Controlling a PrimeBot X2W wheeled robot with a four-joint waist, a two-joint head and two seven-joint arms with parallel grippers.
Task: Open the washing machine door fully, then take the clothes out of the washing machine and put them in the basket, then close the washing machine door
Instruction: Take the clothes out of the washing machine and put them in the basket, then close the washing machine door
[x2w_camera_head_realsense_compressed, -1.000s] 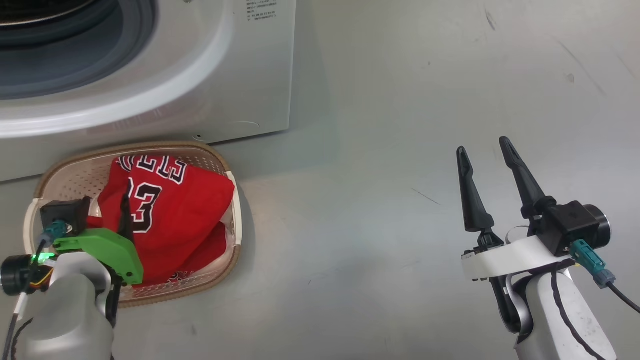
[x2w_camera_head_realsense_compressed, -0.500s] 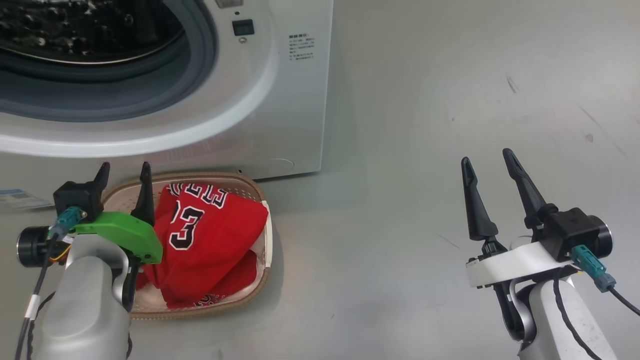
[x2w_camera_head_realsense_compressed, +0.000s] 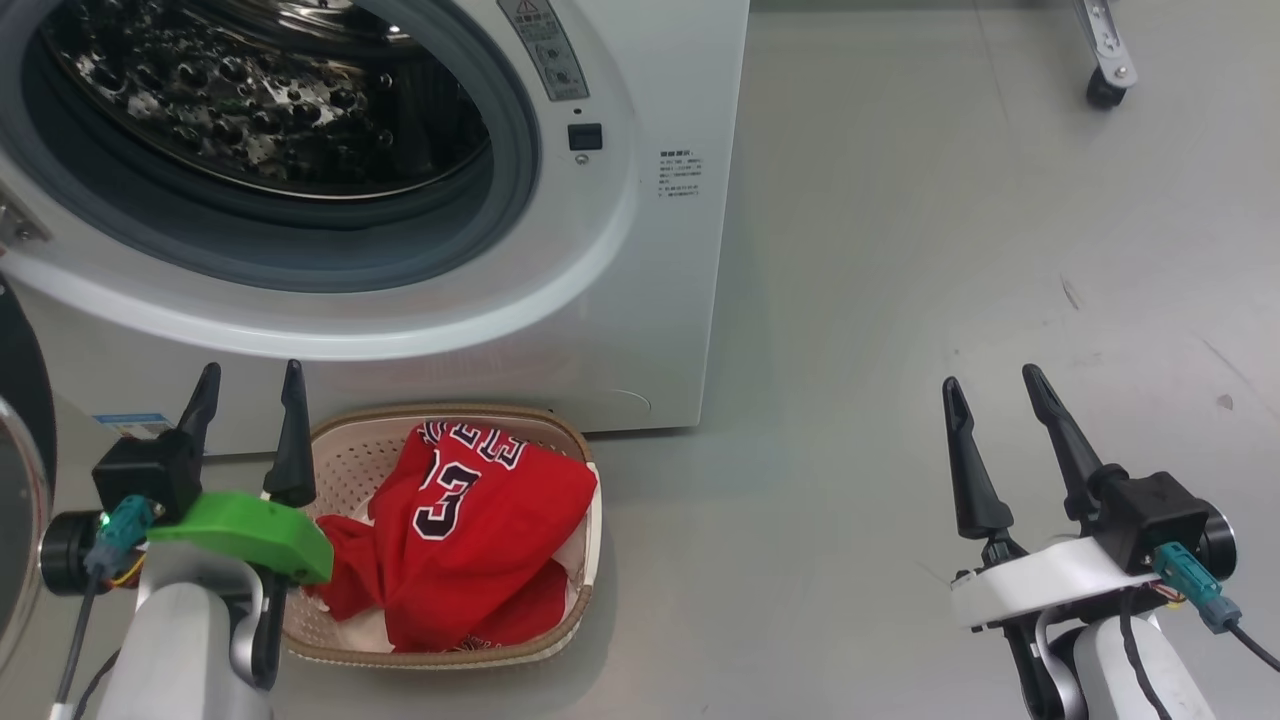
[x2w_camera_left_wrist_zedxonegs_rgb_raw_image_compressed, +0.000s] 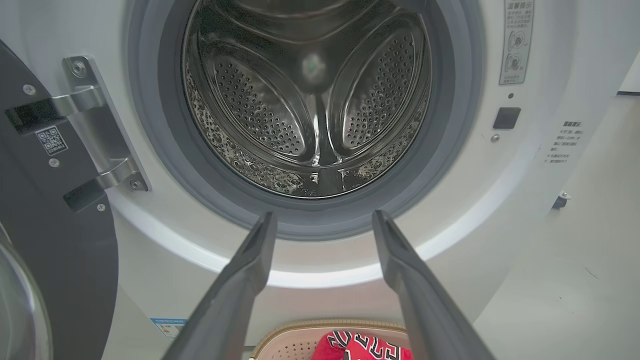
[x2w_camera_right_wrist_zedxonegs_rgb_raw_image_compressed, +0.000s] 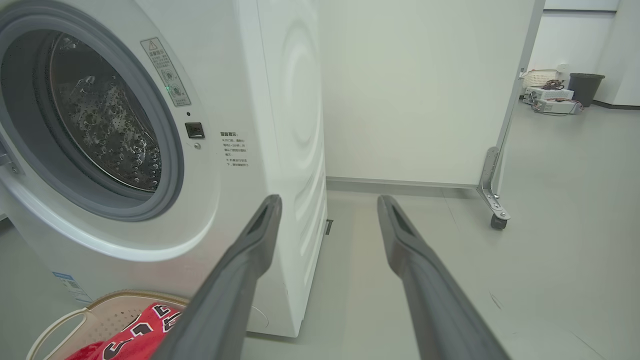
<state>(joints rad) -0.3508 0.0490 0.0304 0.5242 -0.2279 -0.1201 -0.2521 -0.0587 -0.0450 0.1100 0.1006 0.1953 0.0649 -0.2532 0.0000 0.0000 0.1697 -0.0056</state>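
The white washing machine (x2w_camera_head_realsense_compressed: 660, 300) stands with its steel drum (x2w_camera_left_wrist_zedxonegs_rgb_raw_image_compressed: 310, 100) bare inside. Its black-rimmed door (x2w_camera_left_wrist_zedxonegs_rgb_raw_image_compressed: 55, 235) hangs swung open at the left, with a sliver of the door (x2w_camera_head_realsense_compressed: 15, 480) at the head view's left edge. Red clothes (x2w_camera_head_realsense_compressed: 480, 530) with dark numbers lie in the cream basket (x2w_camera_head_realsense_compressed: 350, 455) on the floor against the machine's front. My left gripper (x2w_camera_head_realsense_compressed: 250, 375) is open and empty, just left of the basket and below the drum mouth. Over bare floor at the right, my right gripper (x2w_camera_head_realsense_compressed: 990, 380) is open and empty too.
Grey floor (x2w_camera_head_realsense_compressed: 900, 300) stretches to the right of the machine. A caster on a metal leg (x2w_camera_head_realsense_compressed: 1100, 90) stands at the far right, under a white partition (x2w_camera_right_wrist_zedxonegs_rgb_raw_image_compressed: 420, 90). A dark bin (x2w_camera_right_wrist_zedxonegs_rgb_raw_image_compressed: 585, 87) and clutter sit in the room beyond.
The head camera has tilted up, so the drum opening and door edge come into view. My left gripper has risen from over the clothes to beside the basket. The right gripper has risen a little.
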